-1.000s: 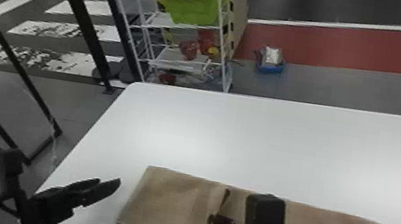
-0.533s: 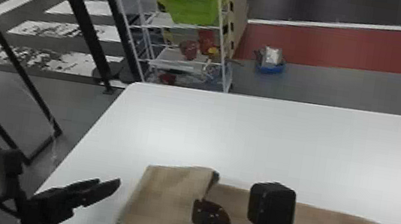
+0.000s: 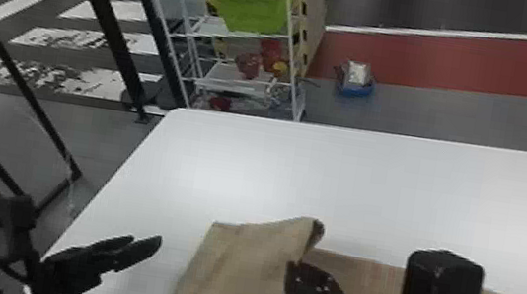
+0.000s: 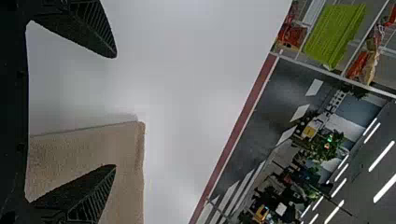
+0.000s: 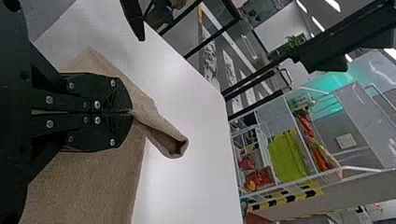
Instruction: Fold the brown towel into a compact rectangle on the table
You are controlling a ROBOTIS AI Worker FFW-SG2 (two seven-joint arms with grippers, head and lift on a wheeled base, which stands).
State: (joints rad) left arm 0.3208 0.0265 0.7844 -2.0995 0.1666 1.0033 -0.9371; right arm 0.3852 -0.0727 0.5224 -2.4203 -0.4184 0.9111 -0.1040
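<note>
Brown towel (image 3: 244, 271) on counter (image 3: 371, 185), long axis left-right. Right fingers (image 5: 117, 95) pinching towel's lifted flap edge. Left fingers (image 4: 91, 193) wide, beside towel's left end, nearer for steadying it.

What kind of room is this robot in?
Probably a robot lab or test room: there's a white rack with a green bin, crosswalk-like stripes on the floor, and a big white table.

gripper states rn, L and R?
Left gripper: open, holding nothing, off the towel's left end.
Right gripper: closed on the brown towel, pinching a fold.
</note>
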